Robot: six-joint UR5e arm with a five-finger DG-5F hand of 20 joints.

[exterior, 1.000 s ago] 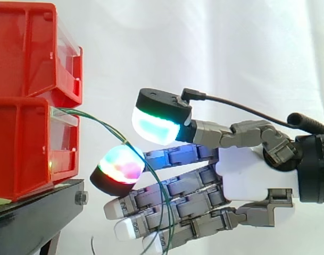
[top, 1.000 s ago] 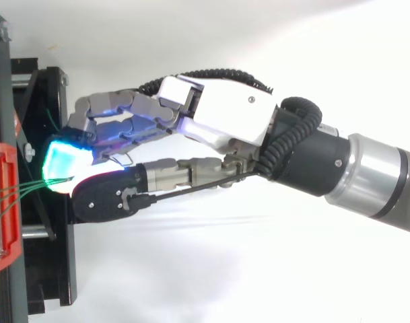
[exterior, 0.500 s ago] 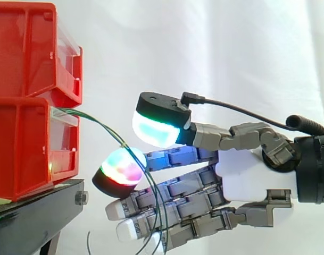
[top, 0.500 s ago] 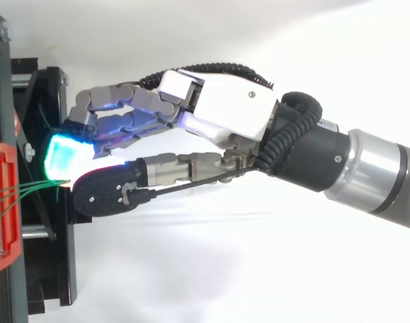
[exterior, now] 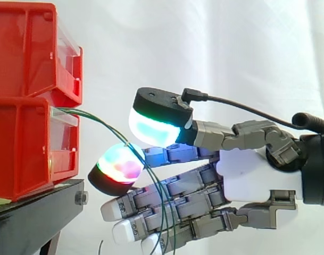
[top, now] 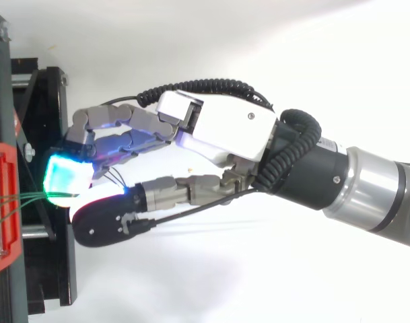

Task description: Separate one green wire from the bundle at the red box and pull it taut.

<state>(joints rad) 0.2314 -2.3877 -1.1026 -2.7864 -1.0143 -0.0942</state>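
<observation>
Several thin green wires (exterior: 106, 125) leave the front of the lower red bin (exterior: 23, 149) and arc rightwards and down. They pass through the gap between my hand's thumb pad (exterior: 151, 126) above and a glowing fingertip (exterior: 119, 166) below. From there they hang down across the straight lower fingers (exterior: 167, 212). My hand (exterior: 252, 178) reaches in level from the right, open, with its pads close to the bin front. From above, the wires (top: 23, 197) run from the red bin (top: 8, 222) to the cyan fingertip of the hand (top: 225, 128). I cannot tell if one wire is apart from the others.
A second red bin (exterior: 28, 48) is stacked on the lower one. Both rest on a black stand (exterior: 34, 212) whose edge and bolt lie just left of my fingertips. A white curtain hangs behind.
In the top view the thumb has swung away from the fingers, widening the gap. The hand has edged slightly toward the bin, and the wires' hanging ends have shifted a little.
</observation>
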